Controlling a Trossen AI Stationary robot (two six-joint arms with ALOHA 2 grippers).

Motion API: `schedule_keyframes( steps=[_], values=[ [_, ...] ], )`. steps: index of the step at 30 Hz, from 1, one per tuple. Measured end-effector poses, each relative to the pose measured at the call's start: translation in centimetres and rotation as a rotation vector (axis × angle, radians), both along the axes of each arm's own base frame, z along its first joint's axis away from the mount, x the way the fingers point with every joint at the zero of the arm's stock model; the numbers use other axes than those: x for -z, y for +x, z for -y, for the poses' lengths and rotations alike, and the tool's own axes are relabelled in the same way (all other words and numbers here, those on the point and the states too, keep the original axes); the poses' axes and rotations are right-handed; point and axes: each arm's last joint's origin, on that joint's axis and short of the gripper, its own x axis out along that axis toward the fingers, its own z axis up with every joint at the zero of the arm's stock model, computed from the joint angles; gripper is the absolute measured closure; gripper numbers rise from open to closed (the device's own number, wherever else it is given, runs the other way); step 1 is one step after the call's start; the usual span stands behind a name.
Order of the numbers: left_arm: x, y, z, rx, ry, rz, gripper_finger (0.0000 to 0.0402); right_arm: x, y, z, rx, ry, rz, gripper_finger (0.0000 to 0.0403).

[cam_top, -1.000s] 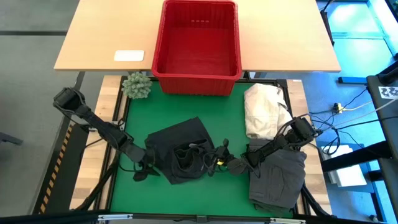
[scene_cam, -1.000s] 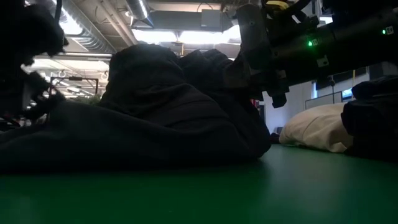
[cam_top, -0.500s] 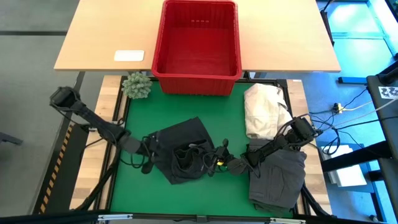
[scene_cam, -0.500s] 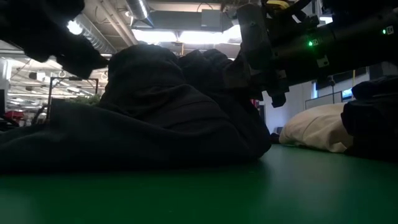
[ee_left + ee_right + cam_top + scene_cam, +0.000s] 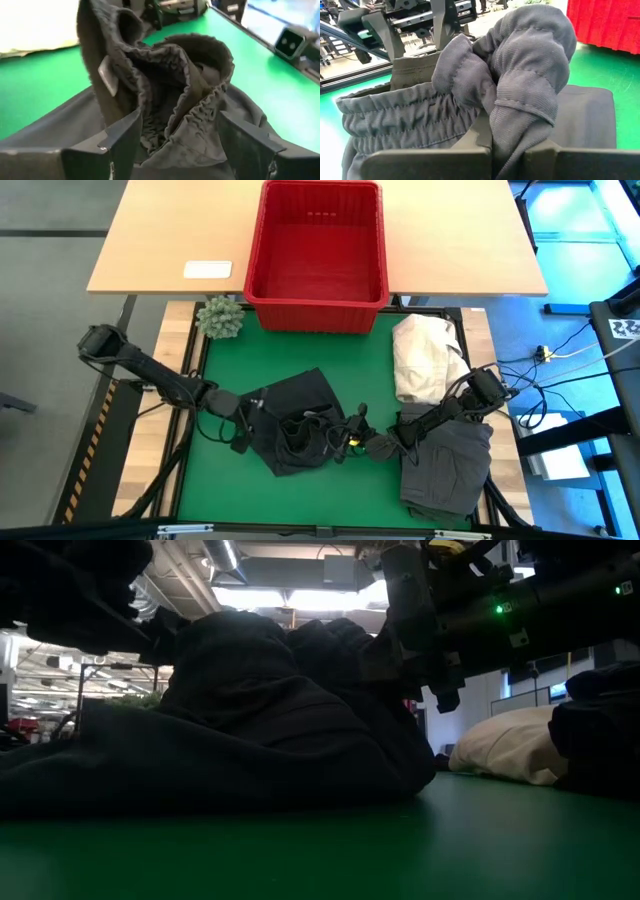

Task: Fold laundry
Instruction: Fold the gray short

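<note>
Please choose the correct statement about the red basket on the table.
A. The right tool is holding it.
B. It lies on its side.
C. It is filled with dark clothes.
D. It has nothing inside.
D: the high view looks straight down into the red basket, and only its bare red bottom shows, standing upright at the far edge, while the dark clothes lie on the green mat.

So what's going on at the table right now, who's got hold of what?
The right gripper is shut on a bunched fold of the dark garment lying mid-mat. The left gripper sits at that garment's left edge with its fingers open on either side of the waistband, gripping nothing. A second dark garment lies at the right, beside the cream cloth heap. The red basket is empty.
</note>
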Motion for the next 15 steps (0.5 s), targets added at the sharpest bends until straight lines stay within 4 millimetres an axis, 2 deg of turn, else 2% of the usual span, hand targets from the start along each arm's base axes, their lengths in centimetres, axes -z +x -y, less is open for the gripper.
schedule_keyframes(
  steps=[8,12,15],
  values=[
    [-0.2,3.2,1.1,0.11,0.121,-0.08,0.0146,0.0,0.1,0.2,0.006,0.007,0.003,0.0392],
    [0.7,4.0,1.4,0.117,0.166,-0.217,0.0146,0.0,0.1,0.2,0.006,0.008,0.004,0.0392],
    [1.1,4.5,1.6,0.122,0.185,-0.234,0.0147,0.0,0.1,0.2,0.007,0.009,0.004,0.0392]
  ],
)
